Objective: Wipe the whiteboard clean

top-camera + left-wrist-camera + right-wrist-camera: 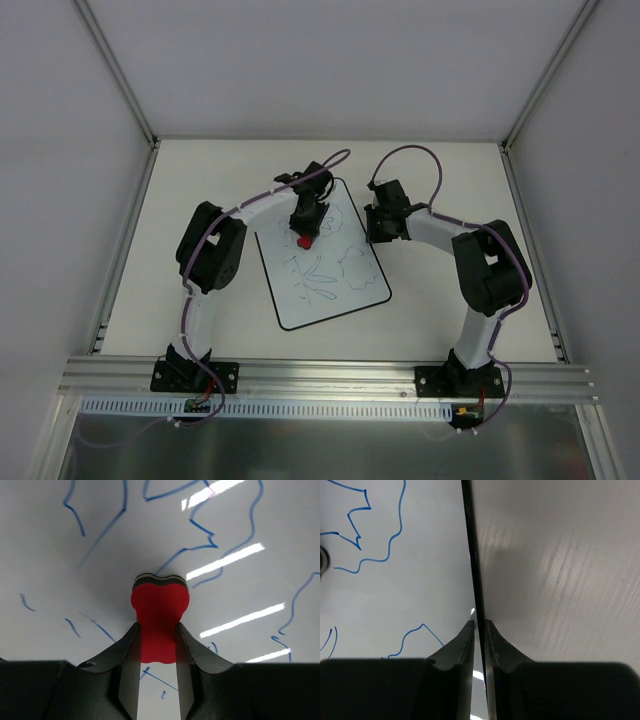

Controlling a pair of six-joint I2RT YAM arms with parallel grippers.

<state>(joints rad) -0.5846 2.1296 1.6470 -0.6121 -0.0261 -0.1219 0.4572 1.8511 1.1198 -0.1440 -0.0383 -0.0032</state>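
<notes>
1. Top view: the whiteboard (372,285) lies askew on the table (200,200), between both arms. Only the wrist views show that its doodles are blue.
2. Left gripper (156,627): fingers clamped on a red eraser (159,612), whose end touches the board's upper middle.
3. Right gripper (479,622): fingers nearly together, pinching the board's black right edge (470,555).

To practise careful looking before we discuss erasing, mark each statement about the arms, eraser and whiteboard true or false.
1. The left gripper is shut on the red eraser. True.
2. The whiteboard is wiped clean. False: blue lines cover it.
3. The right gripper pinches the whiteboard's edge. True.
4. The red eraser lies loose beside the board. False: the left gripper holds it against the board.
</notes>
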